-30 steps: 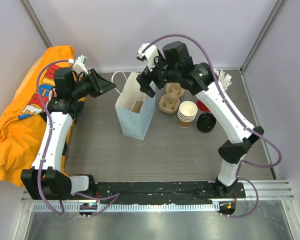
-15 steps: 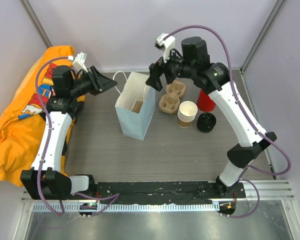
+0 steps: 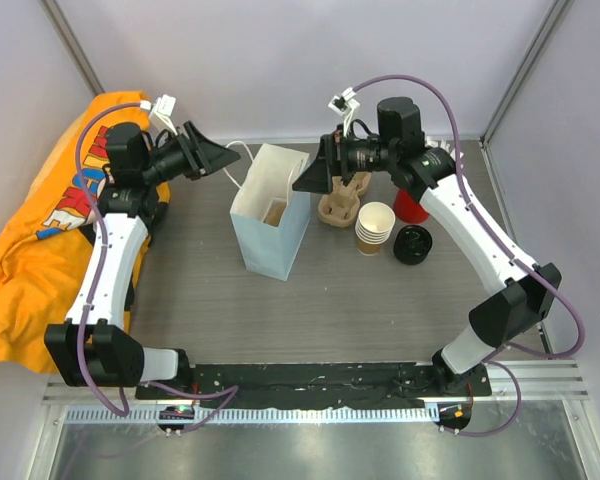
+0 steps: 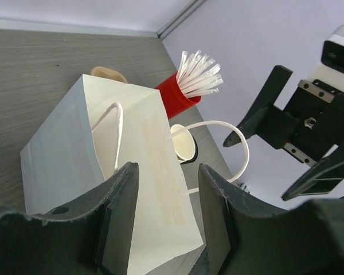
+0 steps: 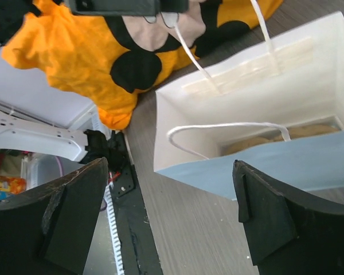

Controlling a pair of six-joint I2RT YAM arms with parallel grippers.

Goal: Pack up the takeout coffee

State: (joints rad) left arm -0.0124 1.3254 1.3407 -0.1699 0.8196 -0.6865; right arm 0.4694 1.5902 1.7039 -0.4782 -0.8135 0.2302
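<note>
Pale blue paper bag with white cord handles (image 3: 266, 238): upright, mouth open, mid-way across grey wood-grain table top (image 3: 360, 320).
Right of bag: stack of lidless brown paper cups with white rims (image 3: 374, 230), with round black plastic lids (image 3: 413, 246) just beside it on the right.
Farther back: tan moulded-pulp cup tray (image 3: 337, 207) just right of bag's far end. Red plastic cup (image 4: 180, 96) holding paper-wrapped white straws (image 4: 198, 70) behind the cup stack.
Crumpled orange printed cloth (image 3: 25, 265) along the left edge.

Small brown kraft takeout cup with round black lid: cannot pick out for certain. Only candidate is a tan rounded shape (image 5: 258, 144) on the bag floor, mostly hidden by a bag wall in the right wrist view. Cannot tell what it is.

Left gripper (image 4: 169, 172): fingers apart, holding nothing. Up in the air left of bag's far end, aimed right at the bag.
Right gripper (image 5: 169, 166): fingers wide apart, holding nothing. In the air just right of bag's far rim, over the pulp tray, aimed left across the bag mouth.
</note>
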